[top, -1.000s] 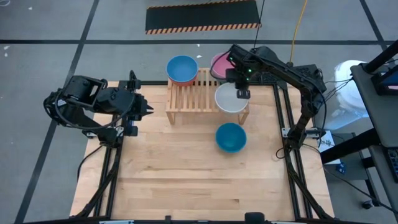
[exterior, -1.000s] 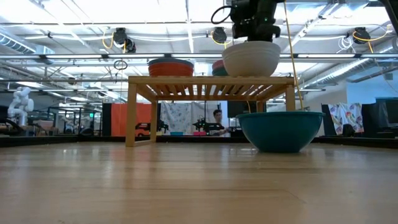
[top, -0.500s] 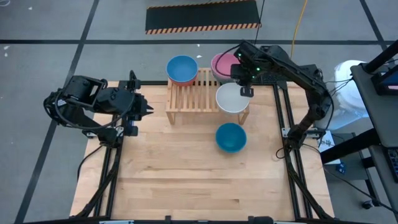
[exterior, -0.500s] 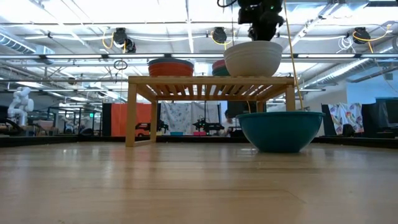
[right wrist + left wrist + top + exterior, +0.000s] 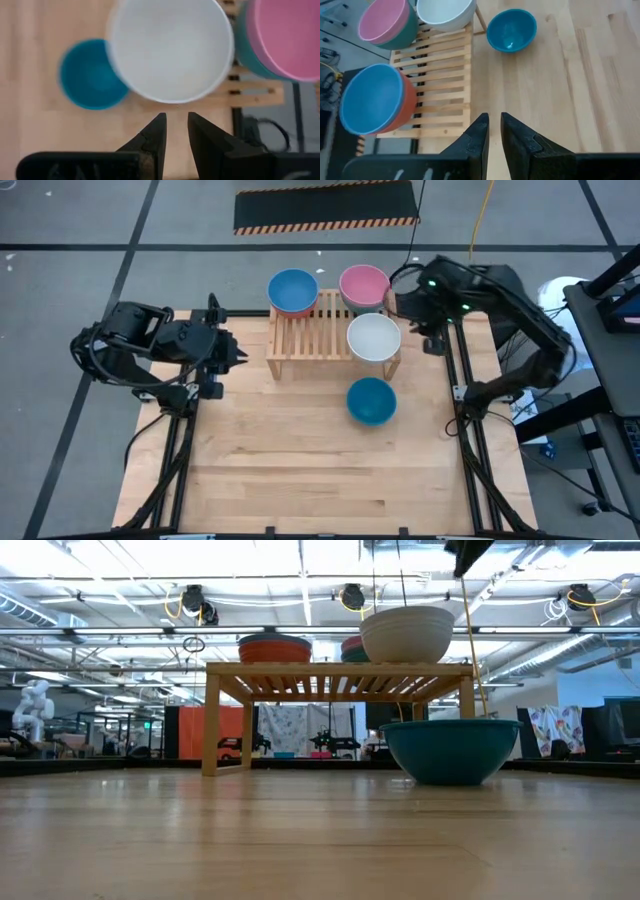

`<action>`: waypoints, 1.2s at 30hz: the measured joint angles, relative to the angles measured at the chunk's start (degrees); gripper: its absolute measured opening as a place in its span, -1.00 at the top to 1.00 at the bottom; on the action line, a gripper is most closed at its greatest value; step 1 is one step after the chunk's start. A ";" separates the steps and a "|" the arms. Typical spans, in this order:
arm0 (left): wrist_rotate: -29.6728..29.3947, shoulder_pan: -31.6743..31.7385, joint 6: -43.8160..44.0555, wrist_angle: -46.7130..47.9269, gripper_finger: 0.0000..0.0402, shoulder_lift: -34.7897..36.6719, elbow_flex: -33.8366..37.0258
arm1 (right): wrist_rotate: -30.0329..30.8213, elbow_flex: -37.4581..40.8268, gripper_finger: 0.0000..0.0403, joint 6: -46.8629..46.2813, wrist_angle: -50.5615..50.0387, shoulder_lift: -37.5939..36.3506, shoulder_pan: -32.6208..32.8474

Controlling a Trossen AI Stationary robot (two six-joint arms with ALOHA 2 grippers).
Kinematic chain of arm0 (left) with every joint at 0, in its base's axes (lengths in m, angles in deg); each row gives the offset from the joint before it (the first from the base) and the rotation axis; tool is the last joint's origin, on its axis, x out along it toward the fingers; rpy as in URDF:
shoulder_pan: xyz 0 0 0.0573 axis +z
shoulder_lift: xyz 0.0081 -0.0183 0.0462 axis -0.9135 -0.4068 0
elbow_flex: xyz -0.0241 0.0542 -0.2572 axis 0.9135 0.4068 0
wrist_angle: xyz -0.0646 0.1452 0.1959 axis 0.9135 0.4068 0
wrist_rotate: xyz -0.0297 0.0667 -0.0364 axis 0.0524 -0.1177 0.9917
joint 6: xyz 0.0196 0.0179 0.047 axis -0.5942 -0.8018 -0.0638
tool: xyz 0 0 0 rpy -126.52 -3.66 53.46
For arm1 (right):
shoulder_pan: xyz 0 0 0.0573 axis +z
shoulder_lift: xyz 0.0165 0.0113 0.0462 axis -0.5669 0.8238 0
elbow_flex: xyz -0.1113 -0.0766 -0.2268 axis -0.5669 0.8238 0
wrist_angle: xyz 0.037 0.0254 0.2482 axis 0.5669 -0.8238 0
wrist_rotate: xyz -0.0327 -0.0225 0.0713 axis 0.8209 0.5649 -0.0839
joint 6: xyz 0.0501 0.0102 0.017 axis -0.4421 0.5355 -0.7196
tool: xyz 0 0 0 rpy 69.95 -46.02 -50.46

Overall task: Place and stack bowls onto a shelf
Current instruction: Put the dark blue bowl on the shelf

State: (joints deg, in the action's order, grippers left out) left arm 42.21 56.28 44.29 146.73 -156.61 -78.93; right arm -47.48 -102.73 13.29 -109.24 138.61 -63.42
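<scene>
The shelf (image 5: 322, 337) stands at the table's far side. On it, the light blue bowl (image 5: 293, 290) sits in the red bowl (image 5: 406, 107) at the far left. The pink bowl (image 5: 364, 283) sits in the dark green bowl (image 5: 242, 49) at the far right. The white bowl (image 5: 373, 338) stands on the slats at the near right. The teal bowl (image 5: 371, 400) rests on the table in front of the shelf. My right gripper (image 5: 398, 302) hangs empty above the shelf's right end, its fingers a little apart. My left gripper (image 5: 235, 355) waits slightly open, left of the shelf.
The arms' black frames run along the table's left side (image 5: 175, 440) and right side (image 5: 462, 380). Bare tabletop (image 5: 300, 470) lies near of the teal bowl. The slats between the two stacks (image 5: 322, 320) carry nothing.
My right gripper has come off the white bowl's far rim, risen and drawn back toward the table's right edge. The white bowl stays standing on the shelf.
</scene>
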 joint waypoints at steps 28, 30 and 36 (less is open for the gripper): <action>13.37 4.76 -30.05 -29.64 0.72 -31.63 0.02 | -3.88 0.00 0.63 -7.74 0.03 -14.33 7.32; 14.10 5.14 -31.17 -29.55 0.72 -32.99 0.02 | -3.88 0.00 0.63 -7.70 0.03 -14.65 7.32; 18.31 5.14 -37.44 -29.73 0.72 -38.12 0.02 | -3.94 0.00 0.63 -7.33 0.03 -15.39 7.30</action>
State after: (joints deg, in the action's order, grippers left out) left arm 60.52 61.43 6.85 117.00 -194.73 -78.91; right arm -51.43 -102.73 5.96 -109.21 123.23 -56.12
